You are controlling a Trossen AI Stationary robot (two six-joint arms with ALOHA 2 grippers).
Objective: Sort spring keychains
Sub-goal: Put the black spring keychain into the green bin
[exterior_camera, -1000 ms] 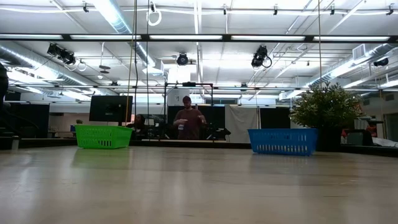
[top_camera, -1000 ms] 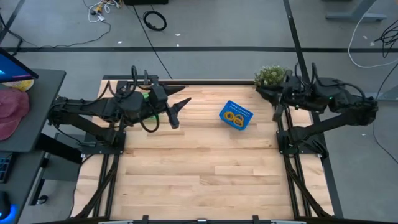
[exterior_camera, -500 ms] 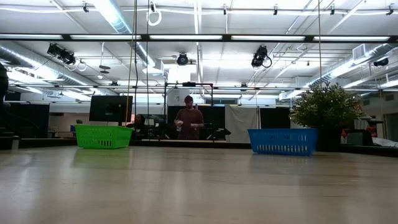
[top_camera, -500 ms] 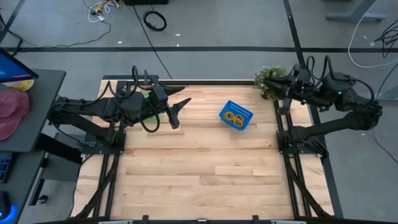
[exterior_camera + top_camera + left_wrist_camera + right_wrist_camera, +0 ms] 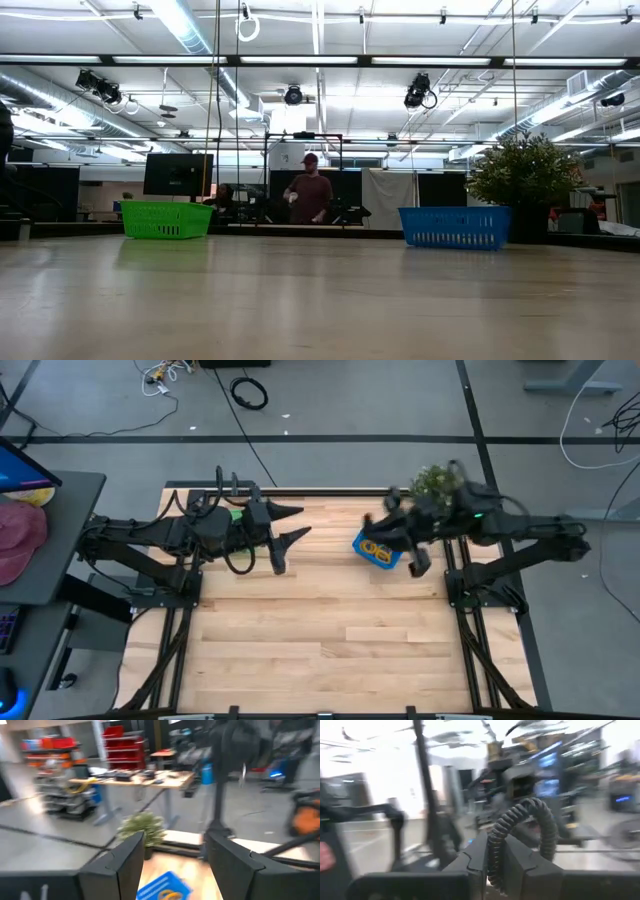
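A blue basket (image 5: 392, 540) with orange spring keychains (image 5: 377, 549) in it lies on the table's far right part; the left wrist view shows the basket (image 5: 161, 885) too. The green basket (image 5: 236, 514) sits under my left arm. My left gripper (image 5: 298, 526) hangs open above the table, pointing toward the blue basket, with nothing between its fingers. High above the blue basket's far edge, my right gripper (image 5: 385, 520) is shut on a black spring keychain (image 5: 520, 827). My right gripper pinches the black keychain's coiled loop between its two fingers (image 5: 476, 854) at the loop's lower part (image 5: 495, 862). The fingers lie about level, coming from the table's right. The rest of the loop stands up past the fingertips, clear of the table and the basket.
A potted plant (image 5: 437, 482) stands at the far right corner, just behind my right arm. In the low view the green basket (image 5: 165, 218) and the blue basket (image 5: 455, 227) stand far back. A person (image 5: 310, 195) stands in the room beyond.
My right gripper has swung from beside the plant at the far right corner toward the table's left and now hangs over the blue basket, still shut on the black keychain. My left gripper has turned a little in place.
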